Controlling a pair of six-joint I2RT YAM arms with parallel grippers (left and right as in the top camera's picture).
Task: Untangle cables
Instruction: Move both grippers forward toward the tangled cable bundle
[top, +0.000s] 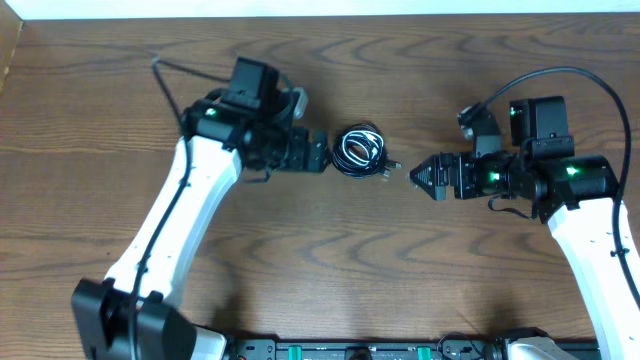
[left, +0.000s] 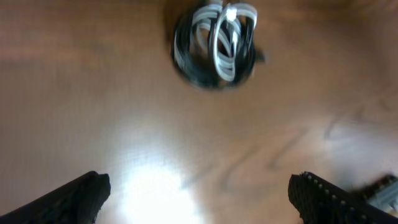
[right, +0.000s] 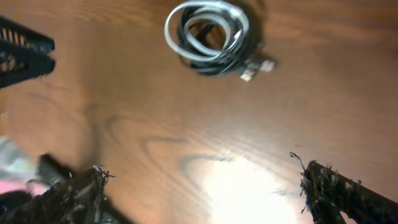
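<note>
The coiled bundle of thin black and white cables (top: 360, 151) lies on the brown wood-grain table (top: 330, 260), just beside the left gripper (top: 322, 152) and near the right gripper (top: 416, 178). Though the wrist views are blurred, both grippers appear spread wide, holding nothing.

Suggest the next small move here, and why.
Probably ease the right tool forward onto the small plug ends poking out of the coiled bundle of black and white cables. Those ends face it, and both it and the left tool are open, touching nothing.
</note>
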